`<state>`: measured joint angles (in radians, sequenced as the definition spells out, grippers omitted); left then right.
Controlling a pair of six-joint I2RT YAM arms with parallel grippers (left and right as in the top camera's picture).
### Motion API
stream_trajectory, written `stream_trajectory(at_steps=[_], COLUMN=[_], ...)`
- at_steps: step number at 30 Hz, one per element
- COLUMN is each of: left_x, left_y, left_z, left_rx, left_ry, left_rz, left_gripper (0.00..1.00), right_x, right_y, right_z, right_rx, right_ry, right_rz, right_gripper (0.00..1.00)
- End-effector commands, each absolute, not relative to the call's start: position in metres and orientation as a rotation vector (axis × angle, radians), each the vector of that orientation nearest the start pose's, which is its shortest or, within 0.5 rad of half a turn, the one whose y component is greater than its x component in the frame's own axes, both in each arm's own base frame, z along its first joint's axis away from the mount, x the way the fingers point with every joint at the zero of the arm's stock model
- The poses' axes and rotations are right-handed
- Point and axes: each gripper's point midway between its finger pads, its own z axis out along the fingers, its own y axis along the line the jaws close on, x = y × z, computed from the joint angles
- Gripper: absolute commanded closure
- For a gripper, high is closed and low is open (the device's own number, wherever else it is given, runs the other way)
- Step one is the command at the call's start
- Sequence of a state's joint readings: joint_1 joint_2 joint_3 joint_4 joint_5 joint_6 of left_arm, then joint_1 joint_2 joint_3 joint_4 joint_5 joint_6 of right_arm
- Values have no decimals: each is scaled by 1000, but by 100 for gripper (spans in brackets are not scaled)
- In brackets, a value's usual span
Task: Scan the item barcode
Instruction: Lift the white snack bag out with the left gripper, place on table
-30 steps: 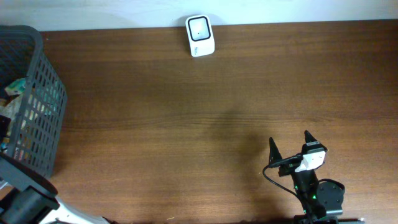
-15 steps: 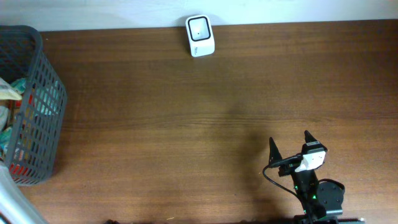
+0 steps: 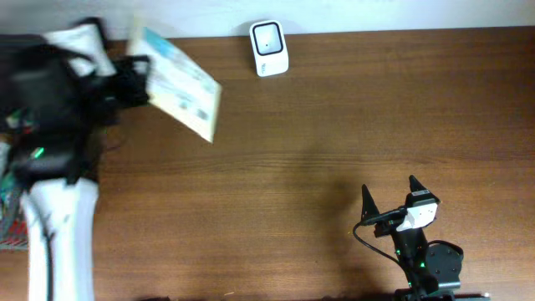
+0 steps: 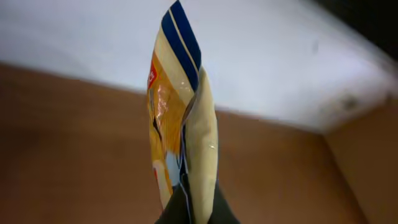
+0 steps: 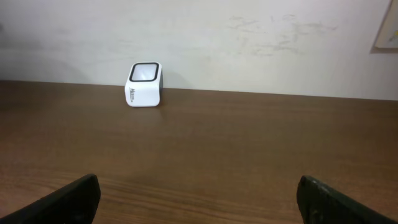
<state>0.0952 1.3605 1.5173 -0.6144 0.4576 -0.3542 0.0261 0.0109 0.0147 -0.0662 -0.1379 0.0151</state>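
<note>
And here's the left gripper point(image 3: 125, 79), up in the air off to the left of the scanner point(image 3: 268, 48), jaws clamped tight on a snack packet point(image 3: 180, 84). It's all a blur from above, but the packet shows pale with blue print. It sits between the gripper and the scanner, clear of the scanner and not touching it. From the left wrist, the packet point(image 4: 180, 124) stands edge-on, pinched by its lower end in the gripper point(image 4: 194, 206), with yellow and orange on one face and dark blue stripes at the top. I can't pick out a barcode from here.

Over on the other side, the right gripper point(image 3: 389, 186) sits low at the near edge of the table point(image 3: 334, 125), well away from the scanner, to its right. Its jaws are spread wide with nothing between them. Its camera looks straight across the brown wood at the scanner point(image 5: 145, 84), a small white box with a dark window, standing against the wall at the far edge.
</note>
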Motion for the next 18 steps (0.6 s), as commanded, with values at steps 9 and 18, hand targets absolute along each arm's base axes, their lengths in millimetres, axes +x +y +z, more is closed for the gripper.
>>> stream_trajectory(at_steps=[9, 18], left_x=[436, 412], left_y=[-290, -345], left_z=[150, 112], left_rx=[147, 219], left_ry=[2511, 2578], left_rz=[-1213, -1112], left_gripper=[100, 33], right_x=[244, 244], right_y=[30, 30], right_z=[160, 160], right_rx=[-119, -118], right_ry=[1630, 1630], right_rz=[143, 143], right_gripper=[1, 1])
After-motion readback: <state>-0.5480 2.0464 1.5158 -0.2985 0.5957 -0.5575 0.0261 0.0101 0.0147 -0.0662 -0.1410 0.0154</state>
